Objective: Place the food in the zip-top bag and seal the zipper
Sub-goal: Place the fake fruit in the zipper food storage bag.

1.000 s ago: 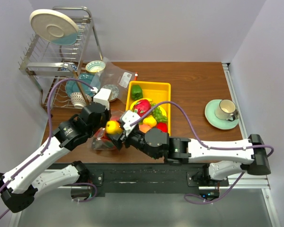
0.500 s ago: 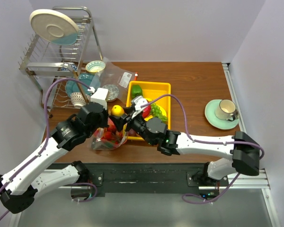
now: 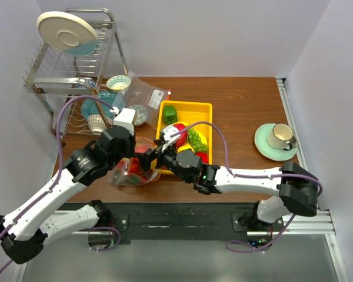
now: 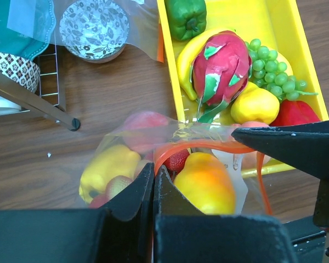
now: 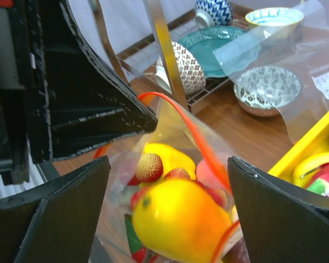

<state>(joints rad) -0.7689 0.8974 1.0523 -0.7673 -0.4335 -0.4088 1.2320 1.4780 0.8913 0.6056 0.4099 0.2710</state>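
Note:
The zip-top bag (image 3: 132, 174) stands open just left of the yellow tray (image 3: 207, 108). My left gripper (image 4: 153, 171) is shut on the orange-red zipper (image 4: 197, 147) and holds the mouth up. Directly over that mouth, my right gripper (image 5: 169, 161) is open, its fingers (image 5: 55, 213) wide apart. A yellow-orange mango (image 5: 178, 222) lies loose in the bag, touching neither finger. Under it sit a yellow pepper (image 4: 107, 167), strawberries and a lychee (image 5: 149, 167). Left in the tray are a dragon fruit (image 4: 222, 66), a green pepper (image 4: 186, 16), grapes (image 4: 271, 66) and a banana.
A wire dish rack (image 3: 70, 64) with a plate and bowls stands at the back left. Beside it lie a patterned bowl (image 4: 93, 24) and a flatter clear bag (image 3: 148, 94). A cup on a green saucer (image 3: 276, 138) sits at the right.
My right gripper lowered the mango into the bag's mouth, then opened. The mango now lies inside the bag. My left gripper kept its hold.

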